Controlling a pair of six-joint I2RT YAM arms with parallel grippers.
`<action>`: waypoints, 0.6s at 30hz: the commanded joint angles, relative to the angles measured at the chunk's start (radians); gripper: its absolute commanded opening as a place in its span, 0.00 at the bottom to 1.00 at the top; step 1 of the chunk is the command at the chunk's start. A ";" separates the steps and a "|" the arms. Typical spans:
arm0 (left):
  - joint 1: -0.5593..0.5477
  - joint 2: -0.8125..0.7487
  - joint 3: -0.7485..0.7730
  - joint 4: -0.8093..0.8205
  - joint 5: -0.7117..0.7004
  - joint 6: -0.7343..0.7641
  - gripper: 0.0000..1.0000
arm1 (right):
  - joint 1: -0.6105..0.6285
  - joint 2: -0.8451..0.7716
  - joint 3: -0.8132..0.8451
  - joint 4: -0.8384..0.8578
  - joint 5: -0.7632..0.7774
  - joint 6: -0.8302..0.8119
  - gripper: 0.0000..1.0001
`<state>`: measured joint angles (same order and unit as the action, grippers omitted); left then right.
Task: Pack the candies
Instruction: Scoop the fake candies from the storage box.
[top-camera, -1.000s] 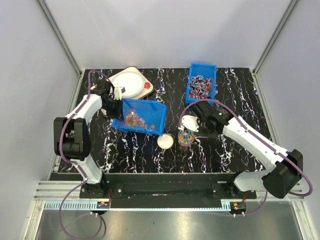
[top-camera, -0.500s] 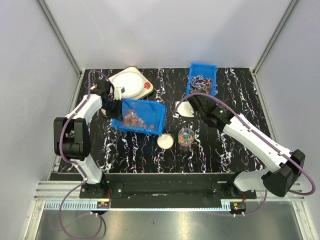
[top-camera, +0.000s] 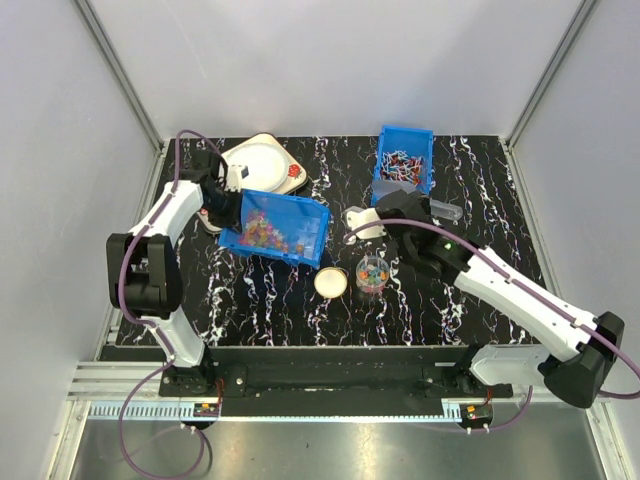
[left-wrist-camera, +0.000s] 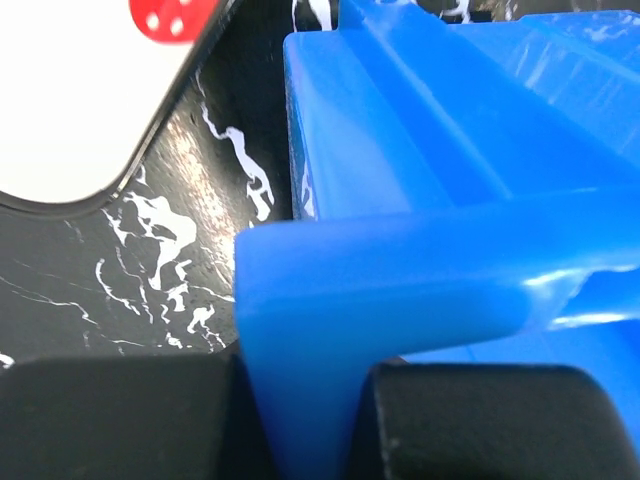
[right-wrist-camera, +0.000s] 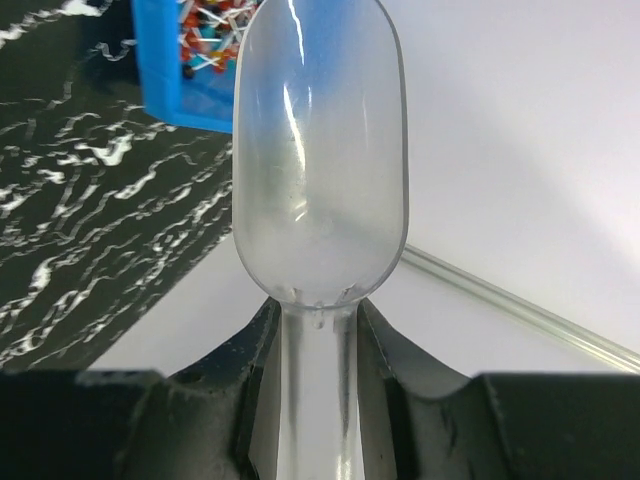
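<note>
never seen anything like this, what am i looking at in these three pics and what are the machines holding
These are two robot arms bolted at the near edge of a black marbled table. The wide picture looks down from above and behind them. The other two come from a camera on each wrist.

The left gripper is shut on the rim of a blue bin holding tiny coloured candies. The right gripper is shut on the handle of a clear scoop, which looks empty.

Between the arms stand a small clear cup with some candies in it and a round white lid. Farther back are a second blue bin of wrapped sweets and a white flat pad, perhaps a scale.
</note>
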<state>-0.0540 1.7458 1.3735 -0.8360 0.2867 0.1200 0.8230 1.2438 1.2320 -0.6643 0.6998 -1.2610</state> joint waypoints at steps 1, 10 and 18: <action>-0.006 -0.042 0.061 0.012 0.049 0.013 0.00 | 0.018 -0.070 -0.048 0.176 0.087 -0.124 0.00; -0.007 -0.057 0.029 0.023 0.051 0.021 0.00 | 0.034 -0.098 -0.086 0.250 0.118 -0.173 0.00; -0.007 -0.055 0.030 0.021 0.052 0.027 0.00 | 0.050 -0.090 -0.085 0.269 0.132 -0.181 0.00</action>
<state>-0.0589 1.7458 1.3827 -0.8417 0.2867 0.1440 0.8558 1.1732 1.1400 -0.4625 0.7811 -1.4193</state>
